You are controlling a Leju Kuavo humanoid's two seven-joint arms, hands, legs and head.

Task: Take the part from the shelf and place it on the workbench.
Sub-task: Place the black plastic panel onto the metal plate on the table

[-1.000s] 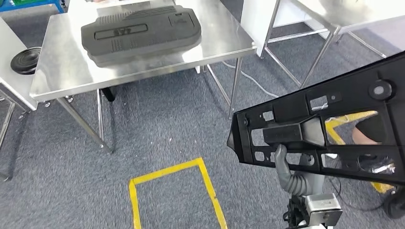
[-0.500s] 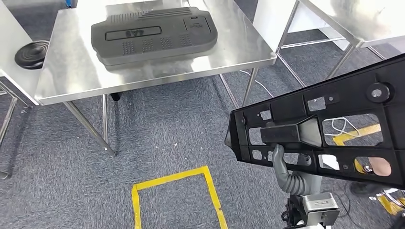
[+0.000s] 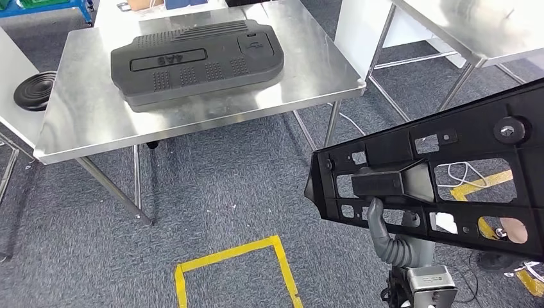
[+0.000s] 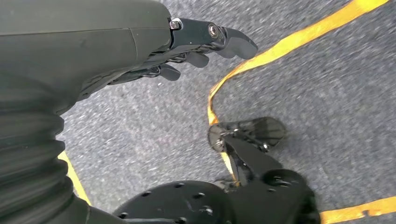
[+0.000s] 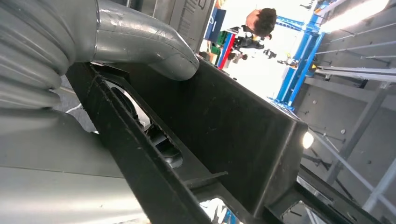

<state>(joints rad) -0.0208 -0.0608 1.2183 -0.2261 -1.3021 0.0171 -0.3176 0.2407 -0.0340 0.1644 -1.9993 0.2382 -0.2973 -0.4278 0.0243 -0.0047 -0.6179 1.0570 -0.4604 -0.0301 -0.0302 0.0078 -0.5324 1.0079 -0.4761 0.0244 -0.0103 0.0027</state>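
The part is a large black plastic frame (image 3: 449, 167) with several cut-out windows, held tilted in the air at the right of the head view. My right hand (image 3: 382, 224) grips it from below, thumb hooked up into a window near its boxy middle rib. Close up, the grey thumb (image 5: 154, 49) presses against the black frame (image 5: 224, 126). The steel workbench (image 3: 83, 122) stands ahead at upper left, apart from the part. My left hand (image 4: 196, 39) hangs over the carpet with its fingers loosely extended and nothing in it.
A big dark grey moulded cover (image 3: 192, 61) lies on the workbench. A black round disc (image 3: 33, 91) sits on a neighbouring table at far left. Another steel table (image 3: 475, 32) stands at upper right. Yellow tape (image 3: 231, 256) marks a box on the grey carpet.
The whole picture has shifted, so the camera moved: the workbench now sits a little lower and more to the left in view. The frame stays in my right hand.
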